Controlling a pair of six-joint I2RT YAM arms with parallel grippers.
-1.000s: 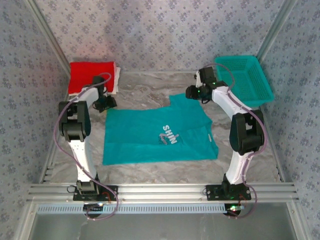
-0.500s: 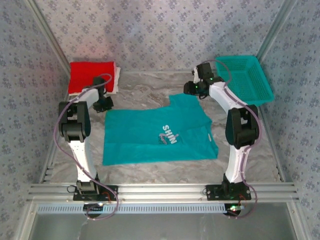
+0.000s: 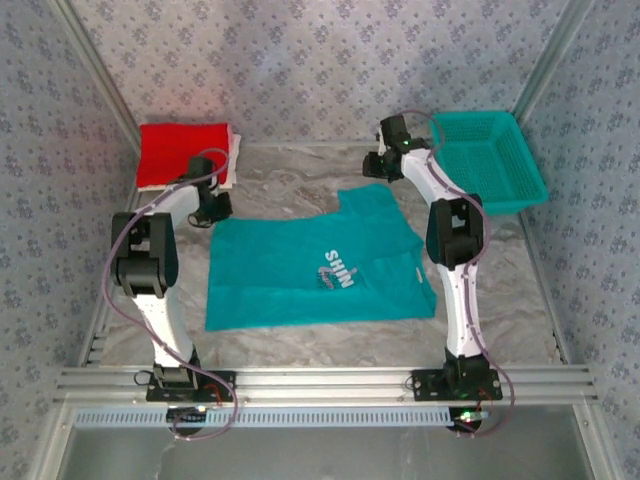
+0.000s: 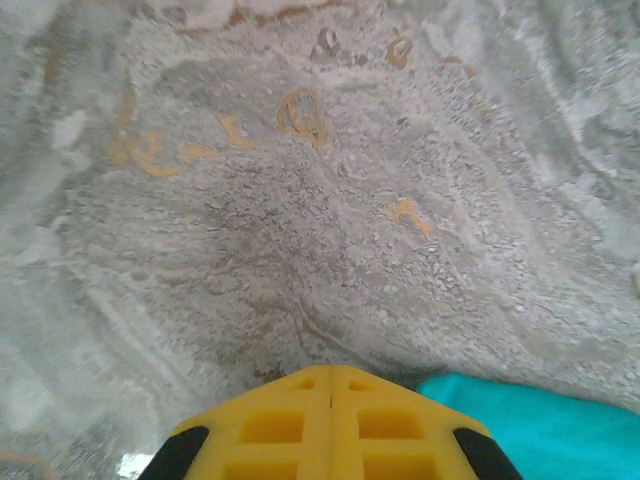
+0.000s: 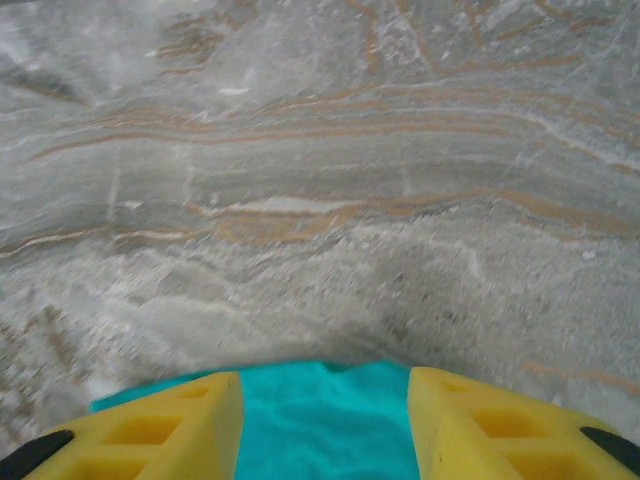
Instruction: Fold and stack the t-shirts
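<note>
Red t-shirt [image 3: 183, 152] lay folded far left on tabletop [image 3: 300, 180], white t-shirt [image 3: 233, 158] under it. Left end effector [image 4: 330, 375] closed at far-left corner of teal t-shirt [image 3: 300, 270]; cloth pinched or not, unclear. Teal t-shirt lay flat, centre. Right end effector [image 5: 325, 385] open, astride its far edge.

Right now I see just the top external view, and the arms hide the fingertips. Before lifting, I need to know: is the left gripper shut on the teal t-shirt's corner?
Observer: The left gripper is shut, yellow fingers pressed together; the teal t-shirt shows just beside them, so I cannot confirm a pinch.
Operator: And the right one?
Observer: The right gripper is open, the shirt's edge lying between its fingers.
Operator: What lies past that edge?
Observer: The grey marbled table top.
</note>
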